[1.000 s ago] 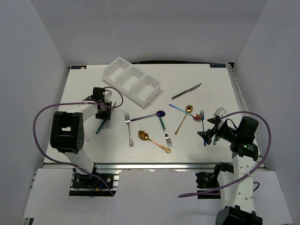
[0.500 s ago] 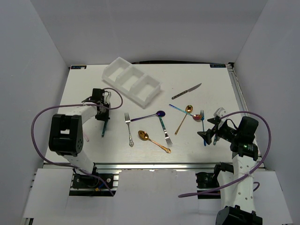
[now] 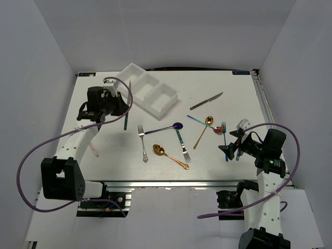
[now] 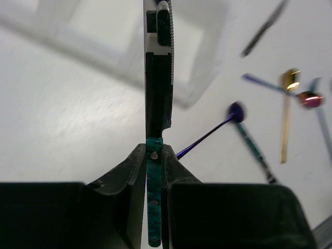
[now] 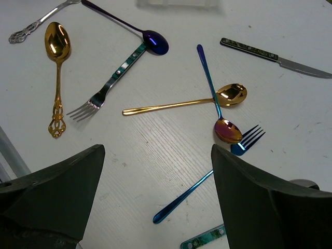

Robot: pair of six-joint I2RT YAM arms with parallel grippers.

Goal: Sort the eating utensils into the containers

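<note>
Cutlery count: ten pieces in view.

Knives, two. A teal-handled knife [image 4: 158, 78] is pinched by its handle between the closed-in jaws of the left gripper [image 4: 154, 161]. In the top view its blade tip overlaps the left compartment of the white tray [image 3: 150, 106] and its handle end points near. Its height above the tray cannot be told. A silver knife [image 3: 206, 101] lies far right on the table [image 3: 233, 88].

Forks, three:
- a silver fork [image 3: 141, 142], near centre
- a teal-handled fork [image 5: 111, 85]
- a blue fork [image 5: 212, 179], near right

Spoons, four:
- a purple spoon [image 5: 150, 40], its bowl touching the handle end of the teal-handled fork
- an ornate gold spoon [image 5: 57, 62], between the two left-hand forks
- a plain gold spoon [image 5: 197, 102]
- an iridescent spoon [image 5: 220, 116], its blue handle crossing the plain gold spoon and its bowl just beside the blue fork's tines

One further teal-handled piece [image 5: 203, 239] is cut off by the near edge of the right wrist view, so its kind cannot be told.

Trays, one: three open compartments, standing far left of centre, set at an angle.

The right gripper [image 5: 155, 150] has its jaws spread wide, gripping nothing, over the blue fork.

Writing: two small stickers, one at each far corner of the table, print too small to read.
</note>
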